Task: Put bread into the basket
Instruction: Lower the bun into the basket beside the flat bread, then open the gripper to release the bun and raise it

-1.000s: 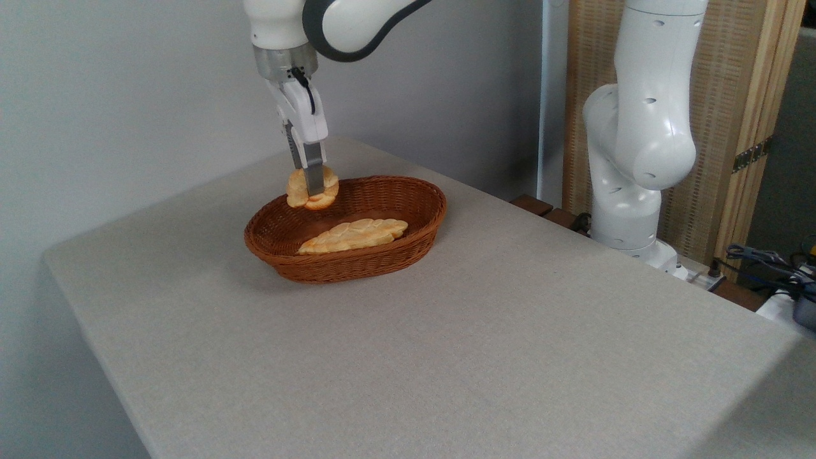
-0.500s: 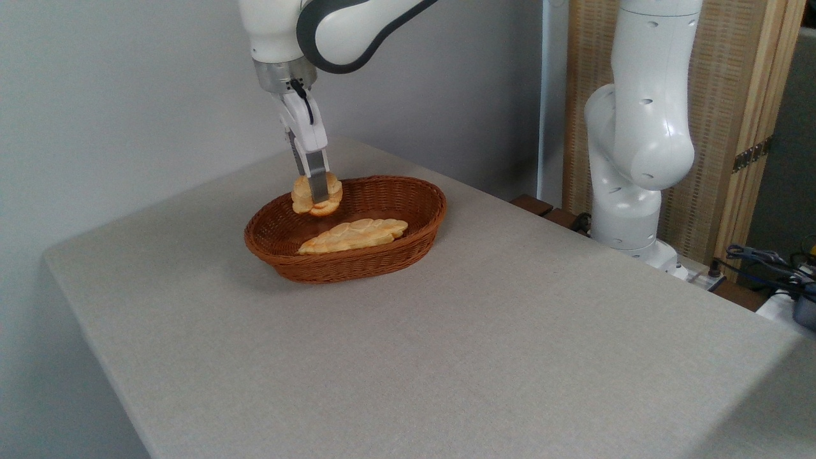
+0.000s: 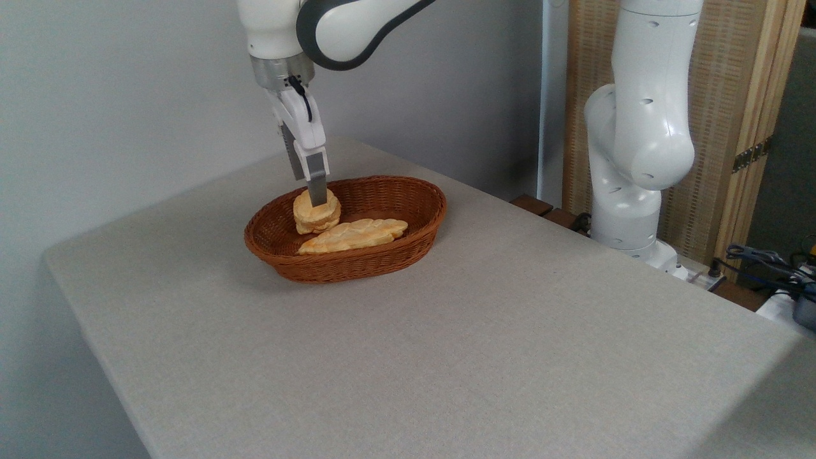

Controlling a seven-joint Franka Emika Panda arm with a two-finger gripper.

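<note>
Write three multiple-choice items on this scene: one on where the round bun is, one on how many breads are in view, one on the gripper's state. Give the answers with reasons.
1. Where is the round bun?
A. On the bare table
B. Inside the basket, at its far left end beside the braided loaf
C. On the arm's base

2. How many breads are in view?
A. One
B. Two
C. Four

3. What is the gripper doing?
A. Wide open, far above the table
B. Gripping the basket's rim
C. Down at the bun's top, fingers around it

Answers: 1 B, wicker walls surround the bun. 2 B, only the bun and the loaf show. 3 C, the fingers end at the bun; they have released it.
</note>
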